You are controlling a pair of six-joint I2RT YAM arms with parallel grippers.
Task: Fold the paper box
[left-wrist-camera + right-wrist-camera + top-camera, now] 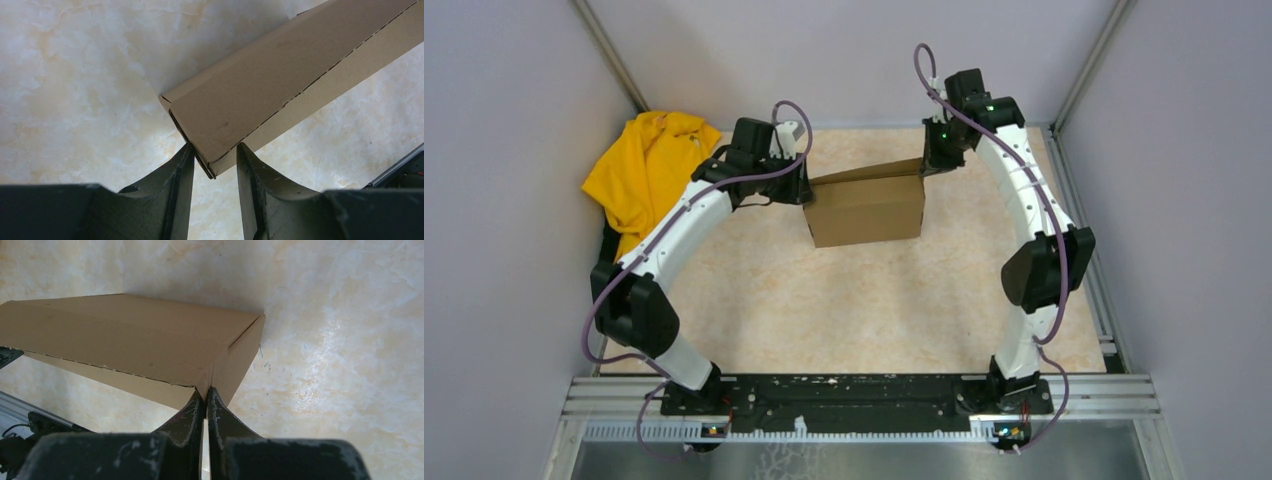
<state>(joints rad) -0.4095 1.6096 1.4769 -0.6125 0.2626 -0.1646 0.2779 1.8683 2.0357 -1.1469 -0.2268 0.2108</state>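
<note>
The paper box [864, 210] is plain brown cardboard, folded into a closed shallow shape and tilted up at the back middle of the table. My left gripper [807, 185] is at its left end. In the left wrist view the left gripper [214, 147] is open, with the lower corner of the box [280, 85] between its fingers. My right gripper [927, 165] is at the box's upper right corner. In the right wrist view the right gripper [205, 391] is shut, pinching a thin edge at the corner of the box [125, 335].
A yellow cloth [649, 165] lies bunched at the back left, against the left wall. Grey walls and metal frame posts enclose the beige marbled table [844, 310]. The arms' black base rail [844, 395] runs along the near edge.
</note>
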